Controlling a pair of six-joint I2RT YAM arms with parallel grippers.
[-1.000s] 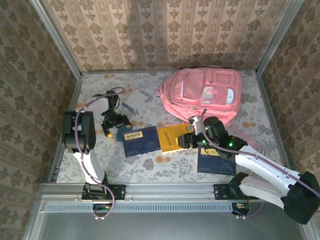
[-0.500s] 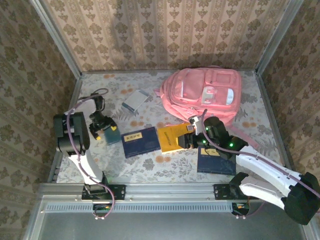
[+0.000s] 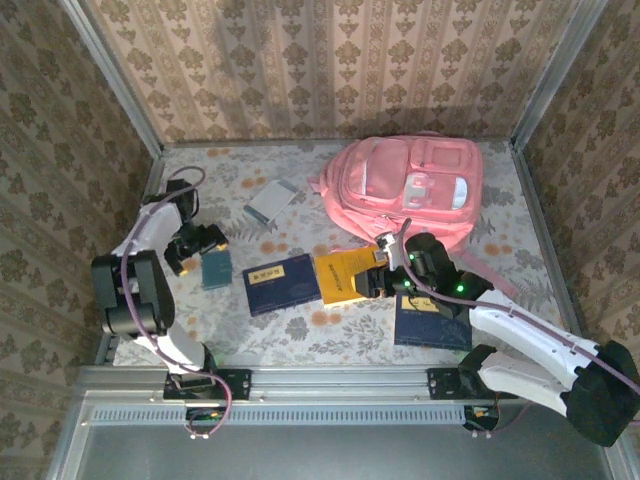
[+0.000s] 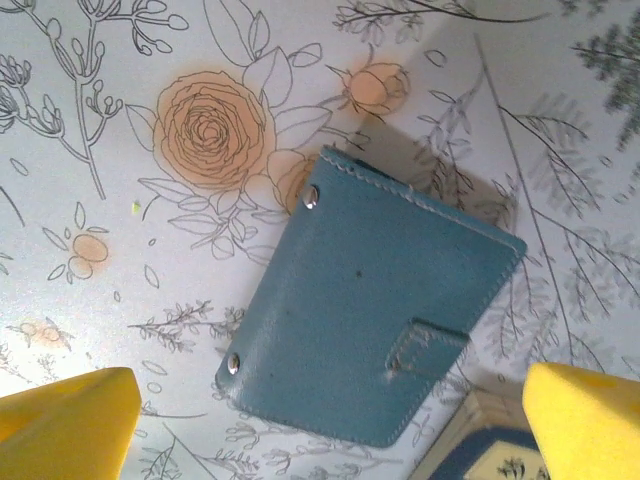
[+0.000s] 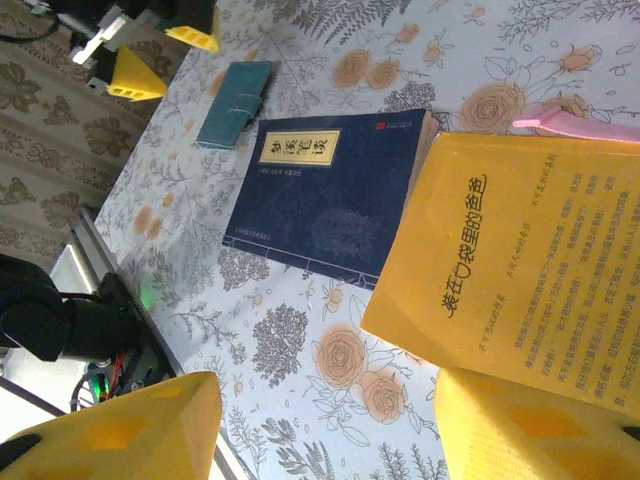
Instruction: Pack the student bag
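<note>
1. Bag (image 3: pixel 410 188): lies flat at the far right corner of the desk (image 3: pixel 300 335), front pockets up. One pink strap (image 5: pixel 575 128) reaches toward the near side and ends just beside the far edge of the yellow book (image 5: pixel 530 270).

2. Left tool (image 3: pixel 198 252): near the left edge of the desk, jaws wide apart. In the wrist view the left tool (image 4: pixel 325 425) hangs over a teal wallet (image 4: pixel 370 330), with one yellow finger (image 4: pixel 70 420) on each side of it. Neither finger touches it. The wallet lies flat and closed, clasp tab up, on the flowered cover.

3. Blue book (image 3: pixel 283 283): flat near the middle of the desk, just right of the wallet (image 3: pixel 213 270). Its right edge lies right beside the yellow book (image 3: pixel 348 275).

4. Right tool (image 3: pixel 380 272): at the right edge of the yellow book, jaws apart. The wrist view of the right tool (image 5: pixel 330 430) shows bare desk between the fingers. The book's near edge meets the right finger (image 5: pixel 540 430); I cannot tell whether they touch.

5. Second blue book (image 3: pixel 432 325): flat toward the near right, partly under the right arm.

6. Pale flat item (image 3: pixel 272 202): toward the far edge, left of the bag and apart from it. Its nature is not clear.
</note>
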